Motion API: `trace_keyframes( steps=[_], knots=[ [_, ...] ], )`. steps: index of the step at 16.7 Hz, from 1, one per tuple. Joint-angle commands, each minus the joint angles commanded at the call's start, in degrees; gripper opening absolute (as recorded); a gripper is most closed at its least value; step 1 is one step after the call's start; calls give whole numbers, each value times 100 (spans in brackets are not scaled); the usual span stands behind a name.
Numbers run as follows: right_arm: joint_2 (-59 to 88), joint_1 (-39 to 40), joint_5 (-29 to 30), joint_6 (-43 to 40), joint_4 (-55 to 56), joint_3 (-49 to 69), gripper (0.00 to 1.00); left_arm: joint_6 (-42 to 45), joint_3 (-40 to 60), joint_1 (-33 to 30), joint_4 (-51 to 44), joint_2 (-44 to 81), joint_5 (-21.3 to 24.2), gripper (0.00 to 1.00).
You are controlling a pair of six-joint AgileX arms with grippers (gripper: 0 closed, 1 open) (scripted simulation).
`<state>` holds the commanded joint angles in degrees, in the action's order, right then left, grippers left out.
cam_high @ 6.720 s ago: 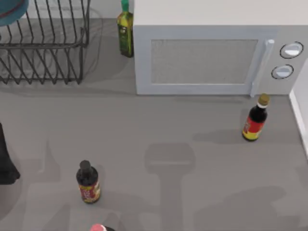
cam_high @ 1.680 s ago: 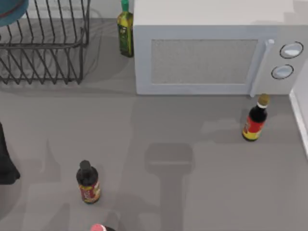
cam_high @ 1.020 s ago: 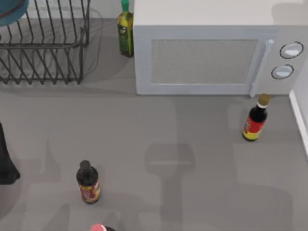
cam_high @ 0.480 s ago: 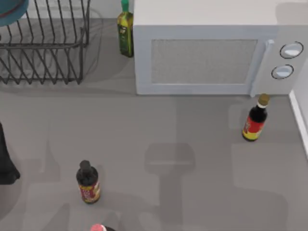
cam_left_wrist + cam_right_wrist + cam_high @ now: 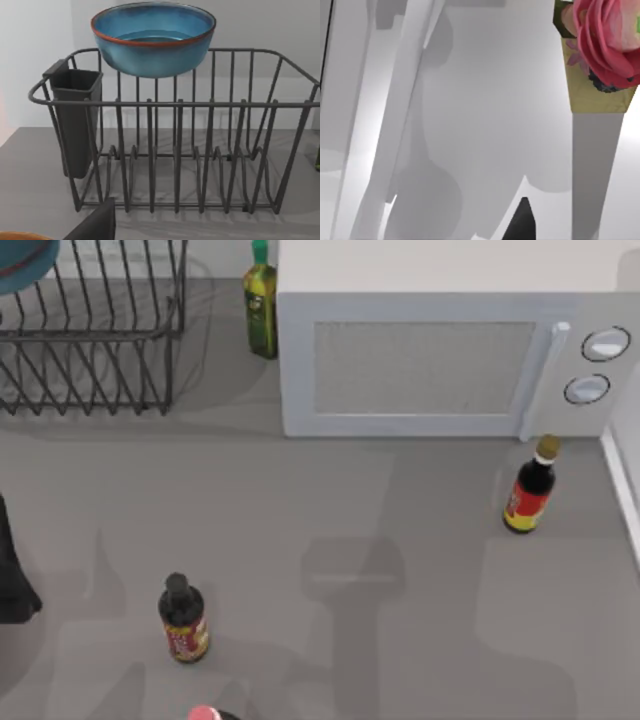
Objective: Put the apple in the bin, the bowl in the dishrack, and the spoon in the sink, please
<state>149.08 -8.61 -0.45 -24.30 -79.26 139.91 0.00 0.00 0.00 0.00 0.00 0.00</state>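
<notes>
The bowl point(image 5: 153, 37), teal-blue inside with a reddish-brown rim, stands upright at the top of the dishrack's far side. I cannot tell whether it rests on the rail. Its edge also peeks in at the top view's back-left corner point(image 5: 22, 262). The dishrack point(image 5: 175, 150) is dark wire with upright prongs, barred sides and a dark cutlery holder point(image 5: 75, 120); from above it stands at the back left point(image 5: 95, 340). My left arm point(image 5: 12, 575) is parked at the table's left edge, its wrist facing the rack. The apple, spoon, sink and bin are out of view.
A white microwave point(image 5: 450, 350) fills the back right, with a green bottle point(image 5: 260, 305) beside it. Dark red-labelled sauce bottles stand at front left point(image 5: 182, 620) and right point(image 5: 530, 488). A pink-topped item point(image 5: 205, 712) sits at the front edge. The right wrist view faces white surfaces and a pink flower point(image 5: 602, 35).
Only the soft shadows on the table and microwave have drifted toward the right. No object and no visible arm has moved.
</notes>
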Motion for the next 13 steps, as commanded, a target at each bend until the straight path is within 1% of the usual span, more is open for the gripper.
trace_keyframes(
  steps=[4,13],
  knots=[
    [-10,0,0,0,20,-23,0,0,0,0,0,0,0,100],
    [-10,0,0,0,20,-23,68,0,0,0,0,0,0,100]
  ],
)
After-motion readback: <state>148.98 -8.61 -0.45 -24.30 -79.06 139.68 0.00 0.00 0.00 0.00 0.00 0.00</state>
